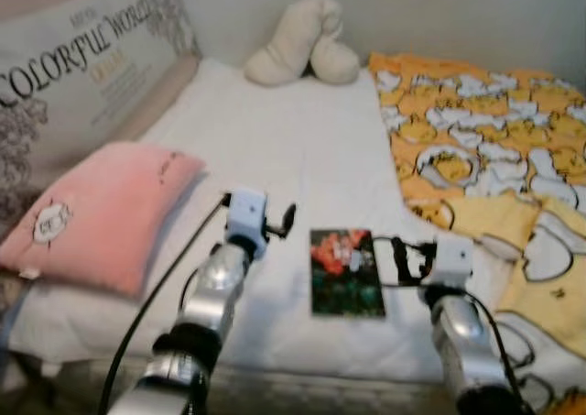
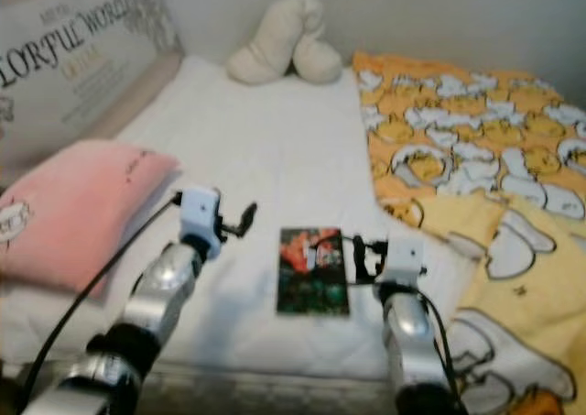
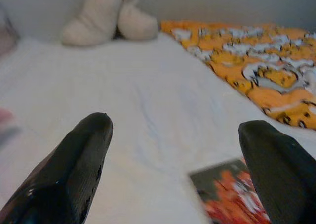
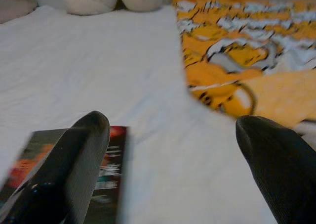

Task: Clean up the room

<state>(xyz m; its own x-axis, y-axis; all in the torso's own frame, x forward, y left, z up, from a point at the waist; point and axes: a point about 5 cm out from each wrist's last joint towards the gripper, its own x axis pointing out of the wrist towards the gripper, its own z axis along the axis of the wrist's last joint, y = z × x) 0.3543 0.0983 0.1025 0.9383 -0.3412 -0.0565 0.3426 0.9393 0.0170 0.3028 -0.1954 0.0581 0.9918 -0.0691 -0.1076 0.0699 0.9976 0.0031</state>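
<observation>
A dark book with a red and orange cover lies flat on the white bed sheet, near the front edge of the bed. My left gripper hovers just left of the book, open, with nothing between its fingers. My right gripper hovers just right of the book, also open and empty; one of its fingers overlaps the book in the right wrist view. The book's corner also appears beside the left gripper's far finger.
A pink pillow lies at the left, with a large printed pillow behind it. A cream plush toy sits by the wall. An orange and yellow patterned blanket covers the right side of the bed.
</observation>
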